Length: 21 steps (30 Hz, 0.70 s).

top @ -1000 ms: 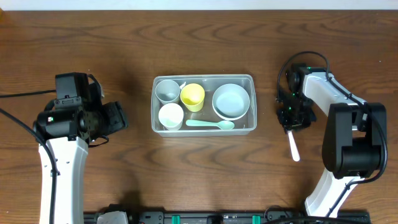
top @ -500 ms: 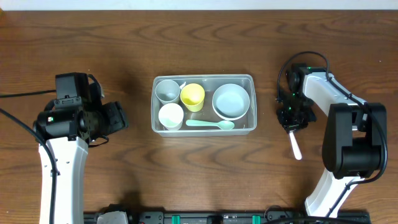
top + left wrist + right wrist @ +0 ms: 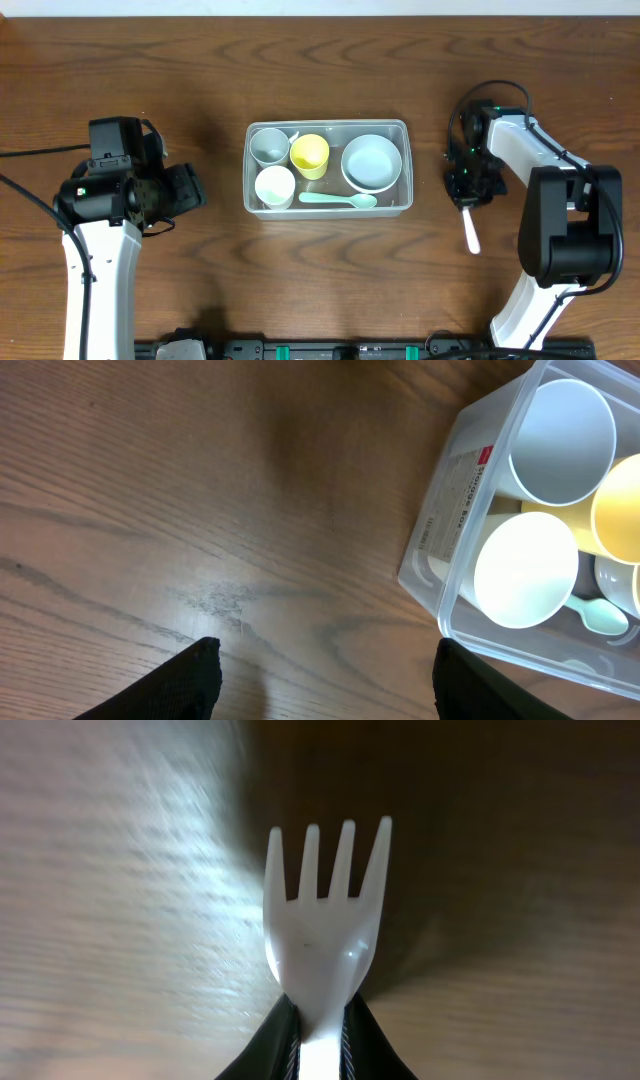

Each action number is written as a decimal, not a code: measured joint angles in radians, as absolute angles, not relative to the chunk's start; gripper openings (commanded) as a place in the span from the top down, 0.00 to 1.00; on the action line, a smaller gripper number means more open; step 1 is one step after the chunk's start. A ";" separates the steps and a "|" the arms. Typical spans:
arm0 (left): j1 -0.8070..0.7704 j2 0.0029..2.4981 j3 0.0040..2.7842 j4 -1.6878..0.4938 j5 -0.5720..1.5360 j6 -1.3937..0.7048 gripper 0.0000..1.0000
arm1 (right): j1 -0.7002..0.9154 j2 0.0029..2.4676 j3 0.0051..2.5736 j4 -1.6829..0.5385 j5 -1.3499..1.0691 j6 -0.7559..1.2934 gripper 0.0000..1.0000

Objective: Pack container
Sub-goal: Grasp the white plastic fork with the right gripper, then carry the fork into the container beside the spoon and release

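right gripper (image 3: 320,1032) pinching white fork (image 3: 325,930), handle sticking out | left gripper (image 3: 325,682) spread, fingers (image 3: 195,682) cropped at frame edge | container (image 3: 330,124) holds cups (image 3: 269,146), bowl (image 3: 372,162), spoon (image 3: 338,200)

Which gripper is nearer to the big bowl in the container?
Right. The right gripper is beside the bowl end of the container; the left gripper is beyond the cups.

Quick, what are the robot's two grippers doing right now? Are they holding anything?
The left gripper is open, with nothing between its jaws.
The right gripper is shut on the white fork.
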<state>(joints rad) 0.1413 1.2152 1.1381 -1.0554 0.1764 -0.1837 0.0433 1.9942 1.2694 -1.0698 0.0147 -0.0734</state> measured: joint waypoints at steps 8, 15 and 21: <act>0.141 1.215 1.138 -1.055 0.176 -0.184 0.32 | 0.066 1.804 1.428 -1.006 -0.069 -0.085 0.98; 0.141 1.215 1.138 -1.055 0.176 -0.184 0.32 | 0.291 1.563 1.560 -0.975 -0.090 -0.289 0.99; 0.141 1.215 1.138 -1.055 0.176 -0.183 0.32 | 0.517 1.586 1.560 -0.960 -0.102 -0.391 0.99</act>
